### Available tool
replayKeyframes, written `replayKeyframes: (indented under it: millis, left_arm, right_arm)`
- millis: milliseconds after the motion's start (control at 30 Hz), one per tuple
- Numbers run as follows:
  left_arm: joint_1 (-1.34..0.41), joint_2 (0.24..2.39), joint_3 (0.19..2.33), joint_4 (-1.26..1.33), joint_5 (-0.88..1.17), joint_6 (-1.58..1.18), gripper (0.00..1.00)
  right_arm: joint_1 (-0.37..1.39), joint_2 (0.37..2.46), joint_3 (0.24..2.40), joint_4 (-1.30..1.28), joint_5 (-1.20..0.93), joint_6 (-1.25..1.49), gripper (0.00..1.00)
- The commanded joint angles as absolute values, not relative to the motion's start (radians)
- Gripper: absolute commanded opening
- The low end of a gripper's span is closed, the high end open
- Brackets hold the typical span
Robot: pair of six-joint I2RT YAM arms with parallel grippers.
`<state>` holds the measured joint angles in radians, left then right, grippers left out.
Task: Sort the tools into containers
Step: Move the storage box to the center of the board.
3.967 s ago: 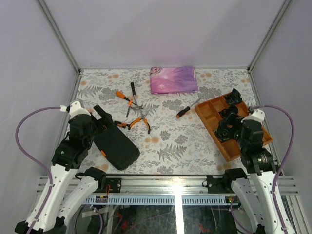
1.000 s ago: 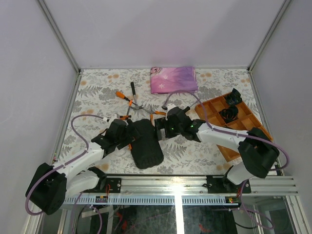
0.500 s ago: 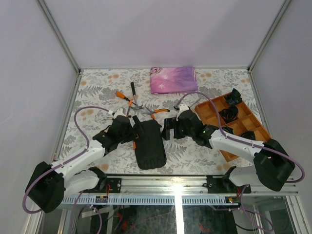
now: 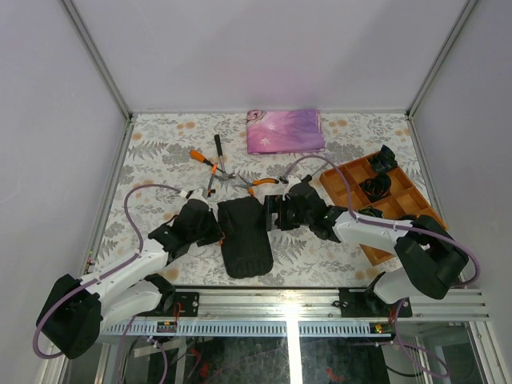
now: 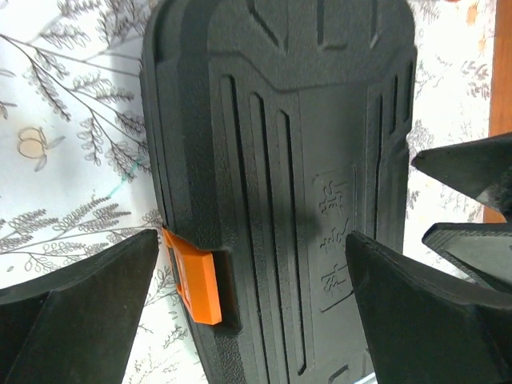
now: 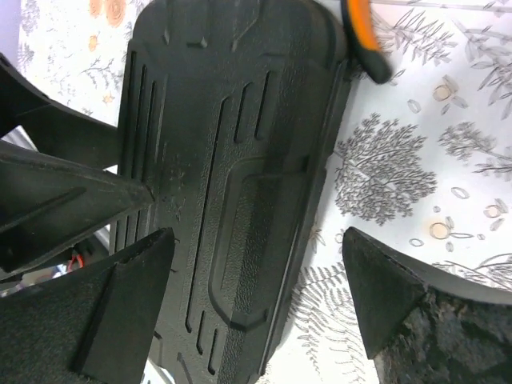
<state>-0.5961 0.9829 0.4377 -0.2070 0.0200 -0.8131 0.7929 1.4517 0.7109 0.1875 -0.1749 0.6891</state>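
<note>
White shells and black joints make up the left arm [image 4: 128, 268] and right arm [image 4: 376, 230], each with a looping purple cable [image 4: 132, 210]. The left claw [image 5: 256, 296] and right claw [image 6: 256, 296] are black, with wedge-shaped fingers [image 5: 80, 312].

You lose the tool case [image 5: 304, 160] past the top and bottom edges in the left wrist view. In the right wrist view 1 orange handle [image 6: 364, 36] is cut off at the top; you cannot tell which tool it is.

Floral table [image 4: 160, 152]: black case [image 4: 244, 236], tools [image 4: 200, 157], pink cloth [image 4: 284, 130], orange tray [image 4: 408, 196]
</note>
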Motion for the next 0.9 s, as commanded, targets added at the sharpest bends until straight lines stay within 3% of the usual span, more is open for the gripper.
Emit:
replayKeyframes:
  millis: [0,267,567,633,867]
  left_arm:
    - [-0.617,0.970,0.401,-0.137,0.107,-0.805,0.97]
    - [-0.693,1.004,0.372,-0.010,0.152,-0.836,0.83]
    - [-0.819,1.167,0.484,0.085,0.122,-0.853,0.78]
    - [-0.820,1.176,0.507,0.065,0.103,-0.845,0.79]
    - [-0.820,1.096,0.526,-0.053,-0.005,-0.811,1.00]
  right_arm:
    - [0.795,1.480,0.657,0.342,-0.282,0.785,0.90]
    - [0.795,1.519,0.584,0.416,-0.291,0.882,0.73]
    - [0.764,1.418,0.459,0.400,-0.215,0.898,0.70]
    - [0.756,1.401,0.440,0.399,-0.225,0.883,0.70]
    - [0.719,1.397,0.344,0.496,-0.225,0.943,0.61]
